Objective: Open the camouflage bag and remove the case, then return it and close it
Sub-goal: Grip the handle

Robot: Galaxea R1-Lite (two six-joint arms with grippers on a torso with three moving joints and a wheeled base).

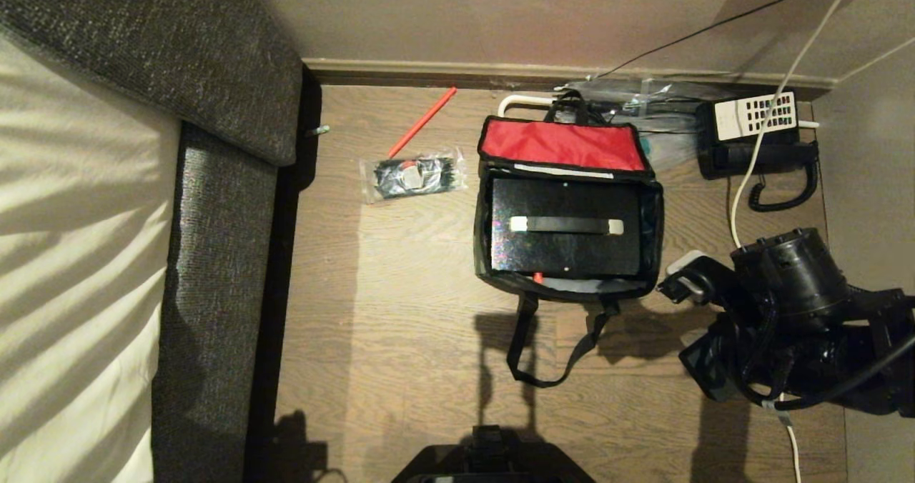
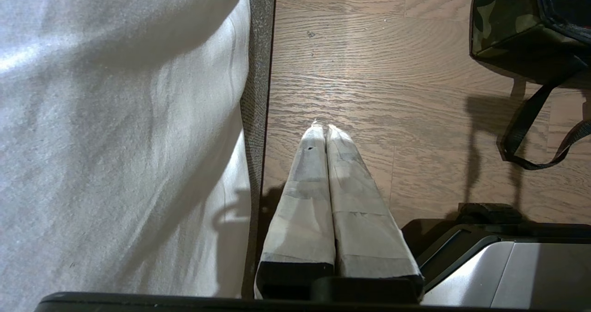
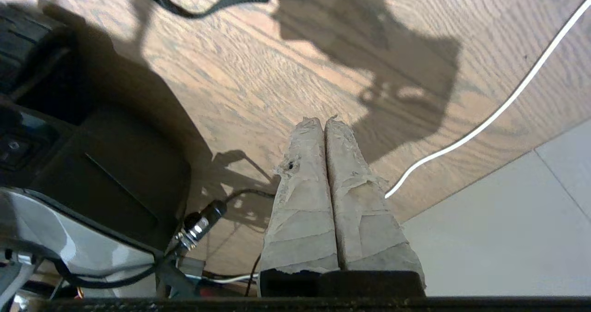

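1. On the wooden floor, the camouflage bag (image 1: 568,283) lies open, red-lined flap (image 1: 561,145) folded back — well left of the right hand (image 3: 324,123).
2. Inside it sits the case (image 1: 565,234), strap handle up.
3. Right hand: clenched, empty, over bare floor.
4. Left hand (image 2: 322,128) — clenched, empty, beside the bed (image 2: 115,132).

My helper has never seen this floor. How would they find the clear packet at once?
Start at the dark sofa on the left, then look to the wooden floor beside it. The clear packet lies between sofa and open camouflage bag, below a red stick.
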